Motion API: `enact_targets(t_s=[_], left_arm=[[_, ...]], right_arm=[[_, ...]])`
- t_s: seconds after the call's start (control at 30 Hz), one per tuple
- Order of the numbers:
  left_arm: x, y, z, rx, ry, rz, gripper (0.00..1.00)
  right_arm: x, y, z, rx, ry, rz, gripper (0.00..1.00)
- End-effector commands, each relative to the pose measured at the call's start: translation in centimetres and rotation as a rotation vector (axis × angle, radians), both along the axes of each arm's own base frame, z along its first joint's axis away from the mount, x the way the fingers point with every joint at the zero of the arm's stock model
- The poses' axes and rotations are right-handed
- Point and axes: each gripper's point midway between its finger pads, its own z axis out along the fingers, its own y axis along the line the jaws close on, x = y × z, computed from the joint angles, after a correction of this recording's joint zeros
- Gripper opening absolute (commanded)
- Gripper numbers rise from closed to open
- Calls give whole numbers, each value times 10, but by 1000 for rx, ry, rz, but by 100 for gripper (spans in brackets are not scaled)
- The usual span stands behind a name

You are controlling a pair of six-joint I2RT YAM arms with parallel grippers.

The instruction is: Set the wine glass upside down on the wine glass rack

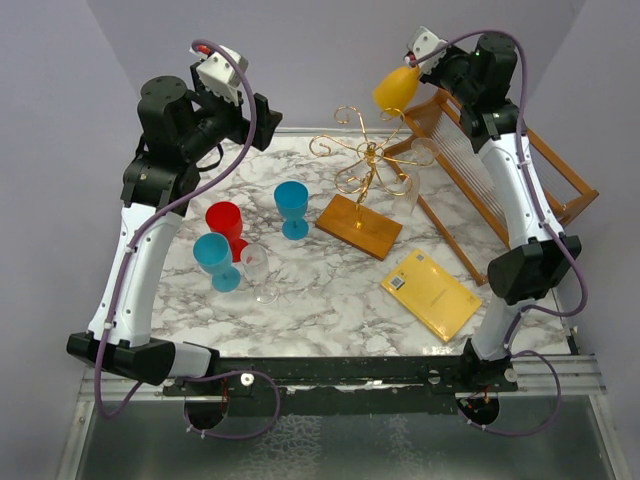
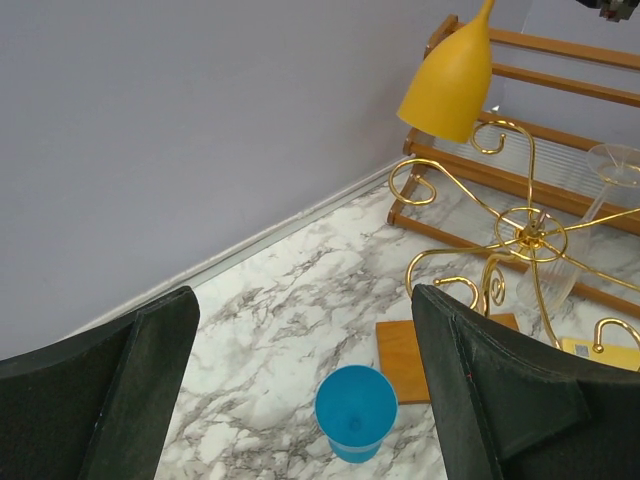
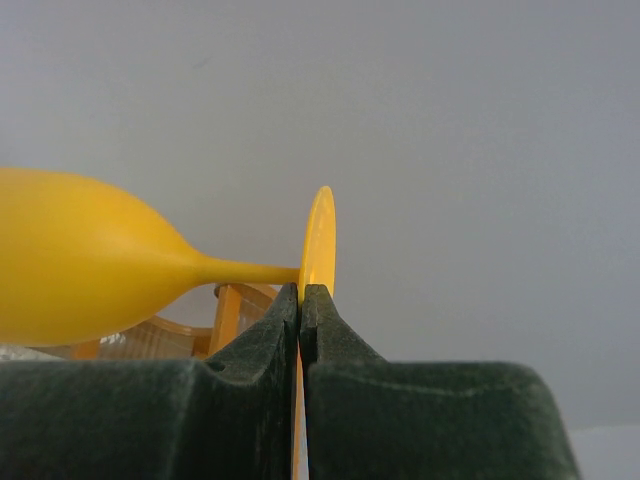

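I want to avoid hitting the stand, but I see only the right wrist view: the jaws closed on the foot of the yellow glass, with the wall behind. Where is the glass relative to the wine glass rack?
Observer: The yellow wine glass is held in the air on the far side of the wine glass rack, not touching it.
Operator: Does the bowl point down?
Observer: Yes. In the left wrist view its mouth faces down, a little tilted, higher than the curled arms.
Operator: Is the left arm in the way?
Observer: No. The left gripper is open and empty, off to the left of the rack.
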Motion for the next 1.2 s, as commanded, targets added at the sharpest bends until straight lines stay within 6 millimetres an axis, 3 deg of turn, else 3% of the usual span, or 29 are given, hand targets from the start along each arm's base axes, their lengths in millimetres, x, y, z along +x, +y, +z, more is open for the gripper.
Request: enact_targets(t_s=[0.0, 0.37, 0.7, 1.17], left_arm=[[-6, 9, 9, 14, -39, 22, 91], [-8, 12, 13, 22, -53, 25, 91], [-10, 14, 14, 28, -61, 27, 91], [-7, 13, 14, 33, -61, 21, 91]], right_arm=[[-11, 26, 22, -132, -122, 151, 1], [-32, 63, 2, -287, -120, 407, 1], [-55, 85, -14, -392, -109, 597, 1], [-48, 94, -38, -474, -102, 618, 1]])
